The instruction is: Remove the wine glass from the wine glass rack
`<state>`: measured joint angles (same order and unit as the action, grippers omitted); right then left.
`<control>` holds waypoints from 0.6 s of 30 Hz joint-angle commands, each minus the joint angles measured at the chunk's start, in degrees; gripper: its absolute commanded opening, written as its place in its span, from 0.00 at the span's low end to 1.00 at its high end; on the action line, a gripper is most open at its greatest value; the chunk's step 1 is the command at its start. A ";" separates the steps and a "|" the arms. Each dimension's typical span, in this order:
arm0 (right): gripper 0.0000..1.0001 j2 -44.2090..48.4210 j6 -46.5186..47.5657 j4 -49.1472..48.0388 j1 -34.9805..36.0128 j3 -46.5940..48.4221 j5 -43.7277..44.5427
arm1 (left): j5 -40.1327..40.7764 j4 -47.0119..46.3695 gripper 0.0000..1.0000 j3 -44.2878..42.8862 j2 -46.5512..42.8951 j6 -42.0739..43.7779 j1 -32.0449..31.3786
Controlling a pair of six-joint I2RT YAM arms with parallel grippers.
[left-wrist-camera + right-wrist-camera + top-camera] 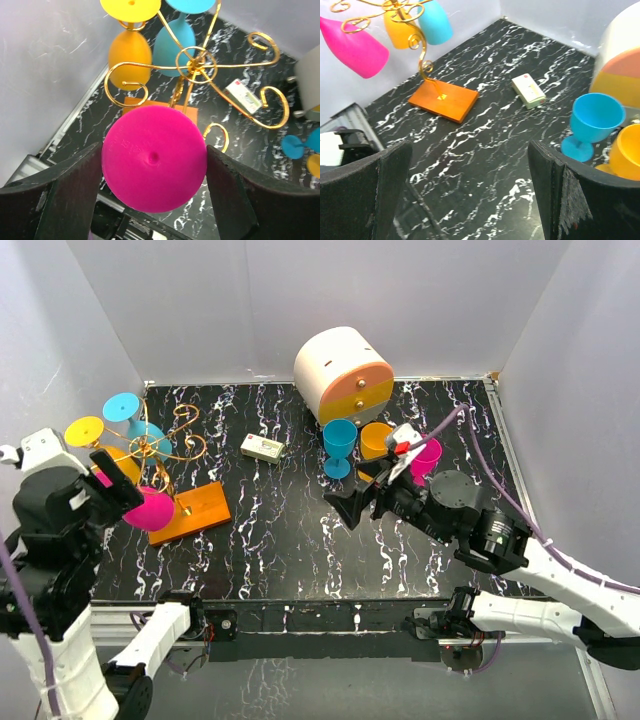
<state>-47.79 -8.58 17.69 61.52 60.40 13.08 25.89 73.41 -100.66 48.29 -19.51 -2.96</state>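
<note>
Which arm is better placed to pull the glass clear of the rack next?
Left. The left gripper clamps the pink wine glass by its foot, beside the hooks of the wine glass rack; the right gripper hangs open over mid-table, far away.

Top camera looks down from above and behind; both wrist cameras see the wine glass rack (pixel 195 62), left nearest.

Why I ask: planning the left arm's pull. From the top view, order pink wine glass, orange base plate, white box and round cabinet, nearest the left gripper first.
1. pink wine glass, between the fingers of the left gripper
2. orange base plate, just right of it
3. white box, mid-table
4. round cabinet, far back
</note>
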 commanded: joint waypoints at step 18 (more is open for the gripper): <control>0.98 -13.24 -43.93 -31.05 0.36 -5.33 -25.45 | -17.23 -8.12 0.48 9.78 -18.56 -32.65 -14.10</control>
<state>-57.45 -40.77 -0.32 61.52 55.59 -5.80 9.91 70.61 -96.27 34.26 -40.88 -14.22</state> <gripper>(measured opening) 0.983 0.737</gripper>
